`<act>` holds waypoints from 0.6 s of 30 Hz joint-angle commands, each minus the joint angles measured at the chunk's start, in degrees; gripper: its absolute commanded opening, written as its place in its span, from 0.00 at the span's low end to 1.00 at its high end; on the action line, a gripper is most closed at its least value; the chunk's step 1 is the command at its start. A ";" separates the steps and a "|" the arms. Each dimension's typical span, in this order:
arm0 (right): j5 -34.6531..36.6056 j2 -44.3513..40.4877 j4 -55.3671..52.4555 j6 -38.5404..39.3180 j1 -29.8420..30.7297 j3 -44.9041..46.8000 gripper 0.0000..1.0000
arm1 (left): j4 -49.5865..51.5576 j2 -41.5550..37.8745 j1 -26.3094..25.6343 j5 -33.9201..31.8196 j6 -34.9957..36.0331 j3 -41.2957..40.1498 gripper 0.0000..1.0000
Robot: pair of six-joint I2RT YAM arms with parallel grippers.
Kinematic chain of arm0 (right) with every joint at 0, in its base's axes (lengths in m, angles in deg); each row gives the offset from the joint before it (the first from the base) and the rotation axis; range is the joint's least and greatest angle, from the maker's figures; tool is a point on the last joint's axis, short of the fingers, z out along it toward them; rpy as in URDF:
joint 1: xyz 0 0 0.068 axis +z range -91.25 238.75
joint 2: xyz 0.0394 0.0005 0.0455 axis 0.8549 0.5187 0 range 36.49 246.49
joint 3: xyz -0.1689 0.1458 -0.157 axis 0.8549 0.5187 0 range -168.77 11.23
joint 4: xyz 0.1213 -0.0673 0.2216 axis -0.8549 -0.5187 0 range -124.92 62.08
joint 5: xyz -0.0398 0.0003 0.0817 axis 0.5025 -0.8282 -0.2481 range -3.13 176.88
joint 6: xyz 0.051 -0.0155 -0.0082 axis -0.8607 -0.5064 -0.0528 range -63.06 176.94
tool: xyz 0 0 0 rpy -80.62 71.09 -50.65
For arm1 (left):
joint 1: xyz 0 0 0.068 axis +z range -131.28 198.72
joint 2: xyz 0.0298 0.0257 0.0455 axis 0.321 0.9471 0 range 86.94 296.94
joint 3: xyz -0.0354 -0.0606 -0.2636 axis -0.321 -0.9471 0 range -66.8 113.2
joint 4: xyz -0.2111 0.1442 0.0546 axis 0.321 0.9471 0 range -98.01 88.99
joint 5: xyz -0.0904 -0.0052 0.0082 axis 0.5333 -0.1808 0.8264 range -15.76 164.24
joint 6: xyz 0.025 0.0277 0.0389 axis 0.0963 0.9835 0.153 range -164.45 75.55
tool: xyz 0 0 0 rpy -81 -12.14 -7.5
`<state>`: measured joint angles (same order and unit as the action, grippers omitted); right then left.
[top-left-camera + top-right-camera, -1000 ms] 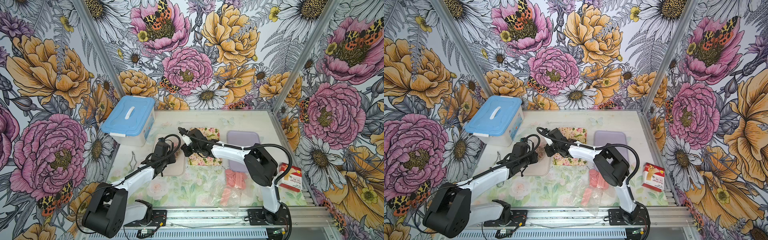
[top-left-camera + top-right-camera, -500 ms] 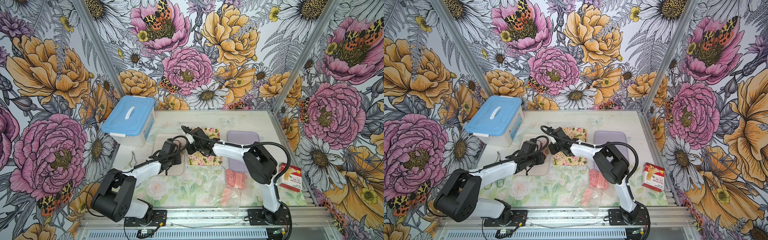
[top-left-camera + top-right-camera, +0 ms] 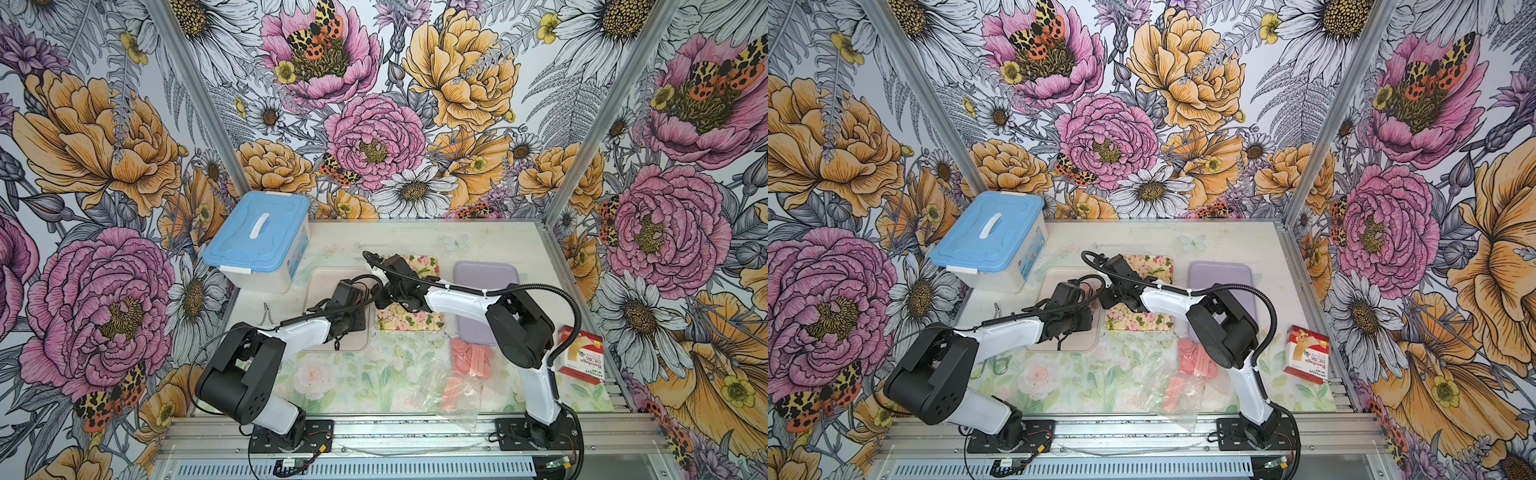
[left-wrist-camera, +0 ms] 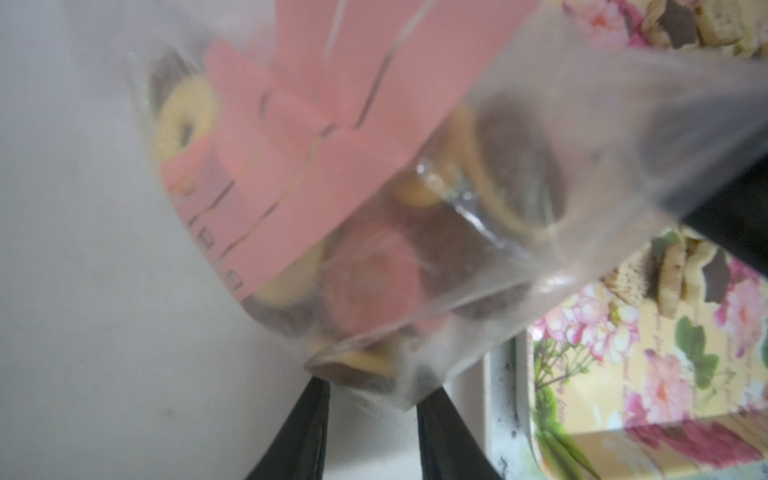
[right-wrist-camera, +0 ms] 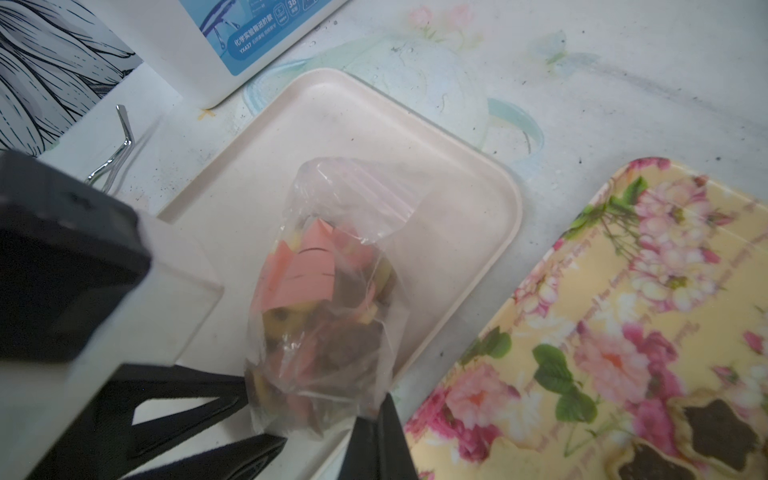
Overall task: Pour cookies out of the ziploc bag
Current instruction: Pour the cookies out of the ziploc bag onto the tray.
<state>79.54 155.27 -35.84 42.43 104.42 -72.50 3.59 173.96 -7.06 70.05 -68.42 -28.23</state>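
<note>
The clear ziploc bag (image 5: 328, 291) hangs low over the cream tray (image 5: 374, 124), its zip end resting on the tray. The cookies (image 4: 370, 282), pink, brown and cream rounds and rings, bunch in its lower end beside pink paper slips. My right gripper (image 5: 384, 409) is shut on one bottom corner of the bag. My left gripper (image 4: 372, 395) has the other bottom corner between its fingertips, which touch the bag while standing apart. In both top views the two grippers meet between the cream tray (image 3: 324, 278) and the floral tray (image 3: 409, 322), and they hide the bag.
Star cookies (image 5: 719, 432) lie on the floral tray. A blue-lidded box (image 3: 259, 243) stands behind the cream tray, with metal tweezers (image 3: 268, 311) beside it. A lilac tray (image 3: 486, 274), pink discs (image 3: 471, 357), a loose clear bag (image 3: 444, 386) and a bandage box (image 3: 579, 353) lie to the right.
My left arm has reached in towards the right gripper, and its fingertips now sit at the bag's free bottom corner. The right gripper has barely shifted and keeps its hold.
</note>
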 commanded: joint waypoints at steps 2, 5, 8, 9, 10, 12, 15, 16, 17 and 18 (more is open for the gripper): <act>-0.48 0.71 1.01 -0.58 0.08 -0.41 0.00 | -1.22 2.65 -0.41 -3.23 -0.05 1.51 0.33; -0.63 0.71 1.04 -0.64 0.04 -0.51 0.00 | -1.20 4.09 -0.25 -3.40 0.06 1.99 0.19; -0.75 0.51 0.98 -0.62 0.03 -0.40 0.00 | -1.09 4.18 -0.09 -3.13 -0.01 2.04 0.02; -0.71 0.44 1.02 -0.54 0.03 -0.43 0.00 | -0.98 3.92 0.00 -3.11 -0.03 2.00 0.00; -0.71 0.40 0.98 -0.68 0.03 -0.42 0.00 | -0.96 3.50 0.01 -3.11 -0.03 1.80 0.00; -0.75 0.41 1.02 -0.59 0.03 -0.40 0.00 | -0.87 2.01 0.36 -3.21 -0.12 1.21 0.00; -0.84 0.31 1.00 -0.55 0.03 -0.40 0.00 | -0.54 -1.08 0.45 -1.92 -0.29 0.61 0.00; -0.90 0.23 0.99 -0.63 0.03 -0.40 0.00 | -0.44 -2.33 0.47 -1.40 -0.36 0.38 0.00; -0.89 0.23 0.98 -0.56 0.03 -0.35 0.00 | -0.20 -4.06 0.47 -1.16 -0.38 0.02 0.00; -1.03 0.16 1.03 -0.66 0.08 -0.32 0.00 | -0.04 -5.97 0.47 -1.09 -0.46 -0.43 0.00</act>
<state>79.13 155.27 -35.84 42.43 104.42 -72.50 3.11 172.54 -6.97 67.84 -68.28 -27.64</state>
